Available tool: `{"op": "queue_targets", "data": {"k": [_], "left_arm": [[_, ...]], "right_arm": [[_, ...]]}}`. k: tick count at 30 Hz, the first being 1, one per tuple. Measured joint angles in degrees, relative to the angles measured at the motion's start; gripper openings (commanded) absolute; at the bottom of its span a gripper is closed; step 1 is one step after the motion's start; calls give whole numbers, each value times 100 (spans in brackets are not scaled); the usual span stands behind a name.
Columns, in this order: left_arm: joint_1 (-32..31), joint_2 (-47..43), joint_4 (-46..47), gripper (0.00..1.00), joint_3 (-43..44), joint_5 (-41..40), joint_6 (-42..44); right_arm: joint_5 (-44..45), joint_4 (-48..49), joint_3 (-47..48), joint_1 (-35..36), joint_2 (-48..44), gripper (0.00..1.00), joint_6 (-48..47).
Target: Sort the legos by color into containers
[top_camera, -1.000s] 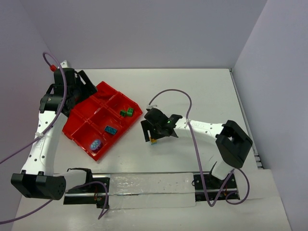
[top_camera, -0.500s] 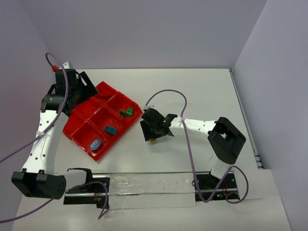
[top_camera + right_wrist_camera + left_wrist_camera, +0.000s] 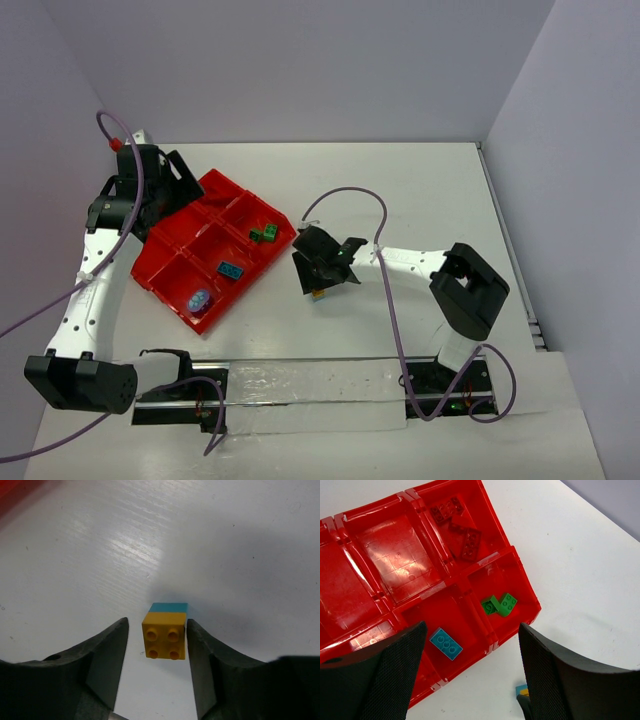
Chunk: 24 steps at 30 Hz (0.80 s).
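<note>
The right gripper (image 3: pixel 157 627) straddled a yellow-and-teal cube (image 3: pixel 165 639) standing on the desk (image 3: pixel 240 540) near its middle. Its claw was released, 1 finger (image 3: pixel 200 650) just beside the cube and the other a little apart. The left gripper (image 3: pixel 472 630) hung with its claw released and spread wide above the red tray (image 3: pixel 445 587), toward the desk's left edge. In separate compartments lay 2 green bricks (image 3: pixel 500 605), 1 teal brick (image 3: pixel 446 644) and some red bricks (image 3: pixel 464 532).

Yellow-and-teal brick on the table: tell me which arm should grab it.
Right. The right gripper, open, straddles the brick, a finger at each side; the left gripper hangs open over the red tray, away from it.
</note>
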Motion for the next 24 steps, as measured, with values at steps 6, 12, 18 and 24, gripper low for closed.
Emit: {"op": "queue_targets", "data": {"k": [6, 12, 18, 24], "left_arm": [[0, 0, 1, 82, -1, 0, 0], [0, -2, 1, 82, -1, -2, 0], [0, 0, 1, 82, -1, 7, 0], [0, 0, 15, 82, -11, 55, 0]], "right_arm": [[39, -4, 0, 36, 0, 57, 2], [118, -41, 0, 79, 0, 80, 0], [152, -127, -2, 169, -20, 77, 0], [113, -135, -2, 180, -74, 66, -11]]}}
